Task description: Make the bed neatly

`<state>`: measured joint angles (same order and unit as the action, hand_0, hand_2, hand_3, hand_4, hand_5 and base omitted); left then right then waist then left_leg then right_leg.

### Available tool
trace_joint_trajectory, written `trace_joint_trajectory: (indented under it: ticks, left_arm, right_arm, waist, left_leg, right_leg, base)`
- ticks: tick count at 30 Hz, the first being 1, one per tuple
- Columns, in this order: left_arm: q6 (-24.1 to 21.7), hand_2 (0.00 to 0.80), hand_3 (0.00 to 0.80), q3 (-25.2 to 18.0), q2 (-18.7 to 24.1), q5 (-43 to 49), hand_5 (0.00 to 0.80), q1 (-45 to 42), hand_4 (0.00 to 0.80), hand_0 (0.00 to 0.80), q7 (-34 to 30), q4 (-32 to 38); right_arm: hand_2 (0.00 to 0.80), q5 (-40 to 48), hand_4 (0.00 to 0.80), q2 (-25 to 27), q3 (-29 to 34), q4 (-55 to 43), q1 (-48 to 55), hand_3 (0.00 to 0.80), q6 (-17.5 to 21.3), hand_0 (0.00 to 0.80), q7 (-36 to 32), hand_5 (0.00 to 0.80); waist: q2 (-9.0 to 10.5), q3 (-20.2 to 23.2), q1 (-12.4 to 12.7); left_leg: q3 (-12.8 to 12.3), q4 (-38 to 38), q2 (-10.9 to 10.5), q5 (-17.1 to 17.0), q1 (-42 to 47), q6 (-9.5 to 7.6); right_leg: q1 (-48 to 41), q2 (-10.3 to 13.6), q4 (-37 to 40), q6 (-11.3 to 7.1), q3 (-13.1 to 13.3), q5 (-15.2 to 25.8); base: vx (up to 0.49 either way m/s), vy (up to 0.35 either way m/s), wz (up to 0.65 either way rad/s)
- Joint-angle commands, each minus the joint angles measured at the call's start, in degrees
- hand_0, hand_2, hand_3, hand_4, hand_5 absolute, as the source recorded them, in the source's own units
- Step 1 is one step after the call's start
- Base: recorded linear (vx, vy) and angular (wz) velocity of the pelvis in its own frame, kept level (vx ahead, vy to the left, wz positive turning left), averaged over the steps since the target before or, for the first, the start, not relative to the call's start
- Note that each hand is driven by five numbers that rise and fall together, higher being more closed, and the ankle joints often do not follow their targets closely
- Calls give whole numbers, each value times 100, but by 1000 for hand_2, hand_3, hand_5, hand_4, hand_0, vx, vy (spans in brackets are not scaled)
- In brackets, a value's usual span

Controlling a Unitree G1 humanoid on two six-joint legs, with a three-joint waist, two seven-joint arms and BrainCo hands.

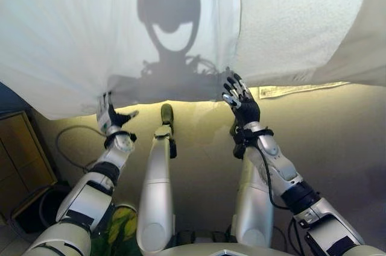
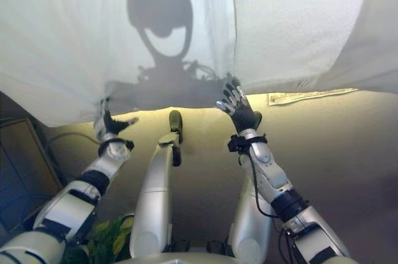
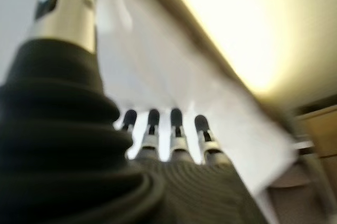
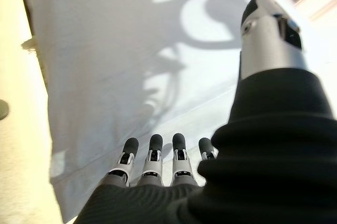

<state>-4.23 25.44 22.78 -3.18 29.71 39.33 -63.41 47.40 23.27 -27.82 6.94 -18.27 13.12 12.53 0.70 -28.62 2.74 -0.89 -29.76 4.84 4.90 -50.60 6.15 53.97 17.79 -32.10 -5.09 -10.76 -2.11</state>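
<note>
A thin white sheet (image 1: 90, 33) covers the left and middle of the bed, its near edge hanging in front of me. A thicker, textured white cover (image 1: 301, 21) lies on the right, overlapping the sheet along a seam near the middle. My left hand (image 1: 110, 118) is at the sheet's near edge on the left, fingers straight, thumb out; its wrist view shows the fingertips (image 3: 176, 121) against the sheet (image 3: 174, 76). My right hand (image 1: 241, 104) is open with fingers spread at the near edge by the seam, and the sheet (image 4: 105, 66) shows past its fingertips (image 4: 155, 145).
A wooden cabinet (image 1: 18, 159) stands at the lower left by the bed. A pale strip of cloth (image 1: 295, 90) sticks out under the textured cover's near edge on the right. Tan floor (image 1: 338, 141) lies below the bed's edge.
</note>
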Motion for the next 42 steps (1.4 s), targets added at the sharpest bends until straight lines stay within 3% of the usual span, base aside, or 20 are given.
trace_joint_trajectory:
  ticks: [1, 7, 12, 16, 19, 20, 27, 34, 37, 42]
  left_arm:
    - [162, 0, 0, -444, -17, -149, 0, -1041, 0, 0, -319, -429]
    - [145, 0, 0, -653, 95, 9, 0, -1483, 0, 0, -419, -509]
    - [-723, 0, 0, -1091, 306, -372, 0, -1634, 0, 0, -373, -314]
    - [-1543, 0, 0, -1435, 452, -746, 0, -1750, 0, 0, -906, 54]
    - [-1787, 0, 0, -1631, 389, -1300, 0, -1894, 0, 0, -1716, 412]
    - [-1830, 0, 0, -1680, 349, -1585, 0, -1915, 0, 0, -2067, 474]
    - [-1825, 0, 0, -2232, 30, -3336, 0, -2359, 0, 0, -3865, 1012]
    - [-1544, 0, 0, -2579, -372, -3665, 0, -2911, 0, 0, -4901, 2058]
    - [-1516, 0, 0, -2557, -471, -3534, 0, -3117, 0, 0, -5266, 2404]
    - [-1340, 0, 0, -2467, -442, -3506, 0, -3378, 0, 0, -5598, 3016]
  right_arm:
    - [0, -87, 0, 0, 136, -766, 398, 0, 403, 0, -178, 0]
    - [0, 49, 0, 89, 319, -970, 741, 0, 387, 0, -418, 0]
    - [0, 163, 0, 135, 447, -968, 1043, 0, 329, 0, -663, 0]
    - [0, -184, 0, 104, 574, -755, 1291, 0, 183, 0, -572, 0]
    - [0, -459, 0, 38, 701, -413, 1434, 0, 98, 0, -542, 0]
    - [0, -495, 0, 8, 765, -321, 1450, 0, 78, 0, -567, 0]
    - [0, -1148, 0, -285, 1270, 156, 1829, 0, -97, 0, -584, 0]
    - [0, -1179, 0, -683, 1715, 648, 2258, 0, 23, 0, -789, 0]
    - [0, -628, 0, -951, 1891, 843, 2271, 0, 142, 0, -742, 0]
    - [0, -841, 0, -1049, 1790, 1145, 2204, 0, -211, 0, -1109, 0]
  waist:
    - [68, -117, 360]
    - [43, -117, 411]
    - [-42, -114, 473]
    - [-104, 199, 497]
    - [-117, 493, 530]
    - [-93, 565, 520]
    - [-21, 1168, 563]
    - [13, 1827, 727]
    - [34, 2041, 801]
    - [45, 2235, 922]
  left_leg:
    - [29, 431, -271, -551, 8, -423]
    - [-58, 667, -222, -530, 710, -423]
    - [-146, 986, -225, -497, 1758, -395]
    - [-159, 1200, -281, -457, 2317, -381]
    - [-120, 1374, -321, -440, 2689, -392]
    - [-130, 1454, -354, -585, 2732, -431]
    - [-30, 2120, -291, -702, 3626, -346]
    - [7, 2661, -217, -874, 4232, -273]
    - [11, 2755, -220, -877, 4419, -287]
    - [-66, 2887, -218, -841, 4677, -301]
  right_leg:
    - [-192, 248, 326, -734, -286, 962]
    - [-781, 300, 341, -702, -386, 872]
    - [-1692, 391, 490, -680, -442, 729]
    - [-2269, 399, 759, -667, -482, 679]
    - [-2699, 362, 995, -657, -495, 674]
    - [-2802, 366, 1146, -572, -557, 816]
    - [-3924, 90, 1894, -552, -696, 752]
    - [-4791, -175, 2475, -532, -849, 686]
    - [-5011, -225, 2653, -528, -878, 726]
    - [-5276, -288, 2894, -551, -904, 736]
  base:
    - [14, -61, 17]
    - [29, -60, 13]
    - [77, -58, 12]
    - [107, -63, 6]
    - [105, -78, 6]
    - [42, -89, 13]
    - [138, -101, 3]
    - [154, -94, 3]
    - [102, -63, 7]
    - [14, -20, 0]
